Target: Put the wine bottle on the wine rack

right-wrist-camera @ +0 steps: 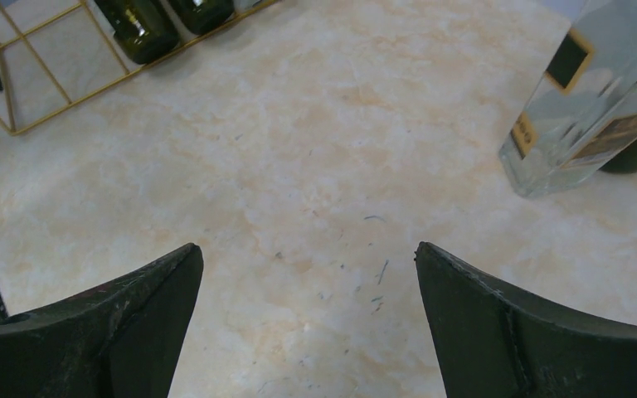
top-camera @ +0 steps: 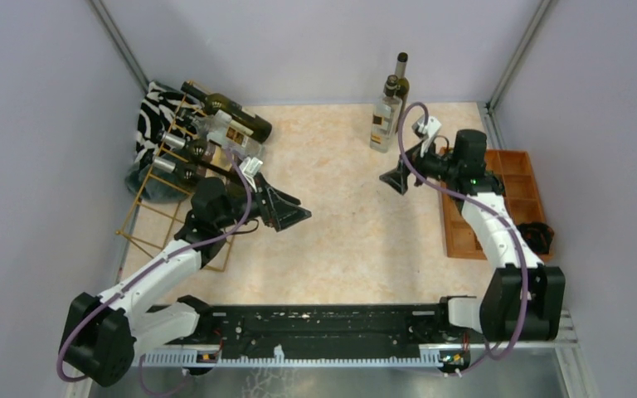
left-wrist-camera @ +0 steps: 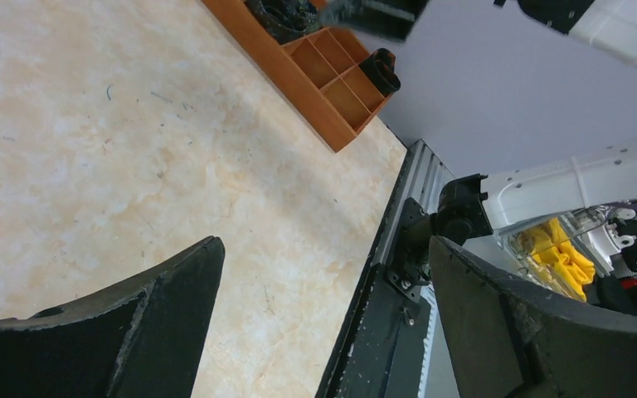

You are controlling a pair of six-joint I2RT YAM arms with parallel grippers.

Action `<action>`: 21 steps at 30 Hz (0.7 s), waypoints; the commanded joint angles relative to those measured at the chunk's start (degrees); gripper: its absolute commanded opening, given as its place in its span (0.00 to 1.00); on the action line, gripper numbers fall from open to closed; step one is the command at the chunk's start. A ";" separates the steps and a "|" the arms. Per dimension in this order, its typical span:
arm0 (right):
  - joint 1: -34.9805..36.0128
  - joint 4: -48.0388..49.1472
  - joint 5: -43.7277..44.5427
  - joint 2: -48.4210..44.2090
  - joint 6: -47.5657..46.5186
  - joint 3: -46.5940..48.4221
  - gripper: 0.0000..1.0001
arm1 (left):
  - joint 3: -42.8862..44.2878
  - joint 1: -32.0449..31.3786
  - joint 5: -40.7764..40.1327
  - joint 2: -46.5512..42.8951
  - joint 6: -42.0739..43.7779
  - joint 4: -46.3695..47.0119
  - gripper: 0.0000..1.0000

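Gold wire forms the wine rack (top-camera: 166,211), slanted along the desk's left edge up to the far-left corner, with several racked bottles (top-camera: 228,116) lying across its far cells. Just right of it hangs the left gripper (top-camera: 301,209), jaws spread wide and holding nothing. Right of centre, the right gripper (top-camera: 398,176) is equally wide apart and empty.

The wine bottle (top-camera: 400,76), dark green, stands upright at the far edge, right of centre, just behind a clear glass bottle (top-camera: 384,123); whether the two touch I cannot tell. It lies beyond the right gripper, towards the far edge, so the right arm looks much the nearer. Its long axis is vertical, and the rack sits well apart from it, across the desk.

A wooden compartment tray (top-camera: 510,178) lies along the right edge. The desk (top-camera: 340,249) is beige, marbled and lightly scuffed. Plain pale lilac walls (top-camera: 315,41) close in three sides.
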 commanded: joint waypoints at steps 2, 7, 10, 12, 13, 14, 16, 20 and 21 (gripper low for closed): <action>-0.35 5.22 3.73 9.73 0.86 13.09 0.99 | -4.84 -0.35 -0.78 -1.52 -4.12 9.91 0.99; -2.24 16.73 0.43 17.50 -2.10 16.89 0.99 | -7.88 -0.40 -1.64 -4.87 -3.54 8.88 0.99; -3.38 25.92 -1.76 21.95 1.58 19.33 0.99 | -8.40 -0.44 -1.50 -7.01 -1.36 6.13 0.99; -3.96 25.01 -2.18 25.60 2.12 23.33 0.98 | -8.78 -0.41 -1.68 -8.41 -0.05 5.04 0.99; -4.06 24.16 -2.27 27.21 2.13 25.14 0.98 | -8.97 -0.41 -1.96 -9.04 0.51 4.50 0.99; -4.18 23.58 -2.46 29.14 2.13 26.79 0.98 | -9.15 -0.41 -2.38 -9.59 0.93 3.96 0.99; -4.16 23.36 -2.78 31.41 2.13 29.02 0.98 | -9.57 -0.39 -3.21 -10.42 1.74 3.36 0.99; -4.22 23.00 -2.18 35.74 2.13 32.79 0.98 | -10.00 -0.39 -3.77 -10.36 2.14 3.91 0.99; -4.17 22.75 -1.72 36.79 2.13 33.74 0.98 | -10.00 -0.37 -3.76 -10.11 2.21 4.08 0.99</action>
